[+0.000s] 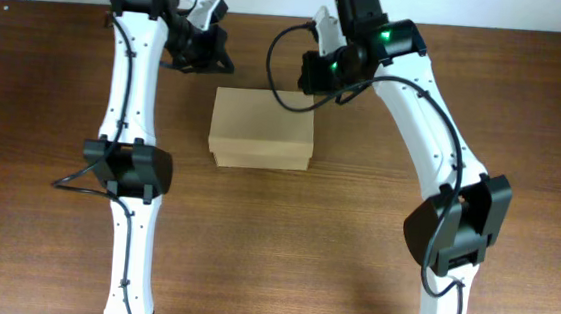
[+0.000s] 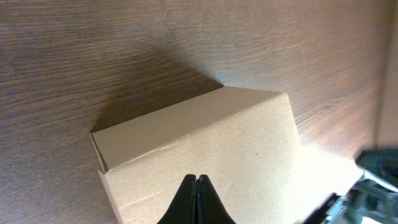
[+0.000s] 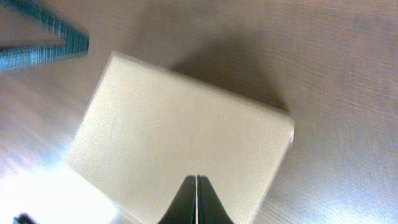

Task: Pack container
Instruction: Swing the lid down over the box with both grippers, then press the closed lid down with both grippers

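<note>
At table centre I see the closed tan cardboard box (image 1: 263, 128). The left gripper (image 2: 198, 180) sits at its 11 o'clock and the right gripper (image 3: 197, 180) at 1 o'clock, both pinched together and empty.

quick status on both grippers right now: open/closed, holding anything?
Left gripper: closed, fingers together, holding nothing.
Right gripper: closed, fingers together, holding nothing.
</note>
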